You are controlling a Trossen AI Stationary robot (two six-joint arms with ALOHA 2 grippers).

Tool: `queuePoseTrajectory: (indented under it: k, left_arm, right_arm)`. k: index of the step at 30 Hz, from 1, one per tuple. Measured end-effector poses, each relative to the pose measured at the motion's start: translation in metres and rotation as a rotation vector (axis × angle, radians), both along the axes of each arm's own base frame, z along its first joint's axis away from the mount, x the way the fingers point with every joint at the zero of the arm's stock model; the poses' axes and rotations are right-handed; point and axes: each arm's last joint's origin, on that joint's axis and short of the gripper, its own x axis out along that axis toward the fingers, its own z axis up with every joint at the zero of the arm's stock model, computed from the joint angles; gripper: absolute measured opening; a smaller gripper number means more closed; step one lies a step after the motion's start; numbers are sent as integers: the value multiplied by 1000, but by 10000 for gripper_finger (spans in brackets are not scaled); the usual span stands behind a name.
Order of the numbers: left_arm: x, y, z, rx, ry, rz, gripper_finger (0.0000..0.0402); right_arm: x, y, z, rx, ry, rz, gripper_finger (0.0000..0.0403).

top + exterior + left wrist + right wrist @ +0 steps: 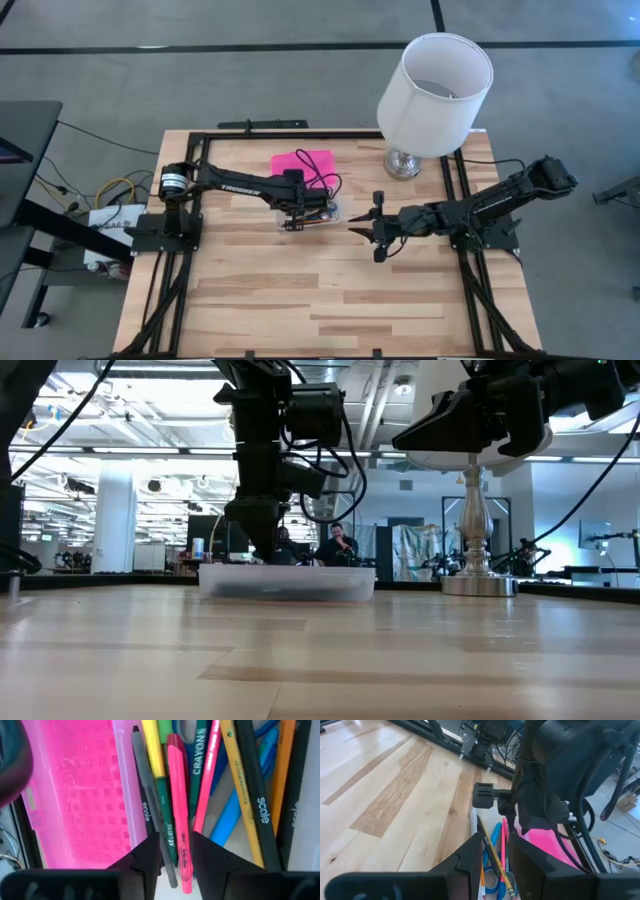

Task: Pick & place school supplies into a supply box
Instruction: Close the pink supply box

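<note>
The left gripper (175, 852) is held parted over a pink pen (179, 805) in the supply box (308, 212); the right gripper (372, 229) is held open nearby.

- A light wooden worktop (330, 300) framed by black rails is seen from straight above.
- The left tool (295, 222) is placed over the clear supply box (335, 212) near the worktop's middle; its fingers are slightly parted.
- The pink lid (300, 163) is laid open behind the box, towards the far edge.
- The right tool (362, 228) is held just beside the box, fingers spread apart, nothing between them.
- A white lamp (432, 92) is stood at the far right corner.
</note>
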Motion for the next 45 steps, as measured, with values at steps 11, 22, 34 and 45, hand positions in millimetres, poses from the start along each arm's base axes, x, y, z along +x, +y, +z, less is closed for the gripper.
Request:
queuePoseTrajectory:
  k: [11, 22, 34, 45]
  left_arm:
    - [-29, -1, 47, 69, -186, 1, 119]
    - [-110, -10, 60, 55, -581, -91, 114]
    - [-181, -16, 15, 97, -925, -163, 114]
    - [-206, -18, -8, 72, -979, -155, 114]
  right_arm:
    - [3, -19, -1, 122, -7, -112, 91]
    - [4, -24, 1, 152, -33, -135, 91]
    - [44, -47, -20, 111, -182, -206, 91]
    - [124, -82, -51, 328, -119, -184, 91]
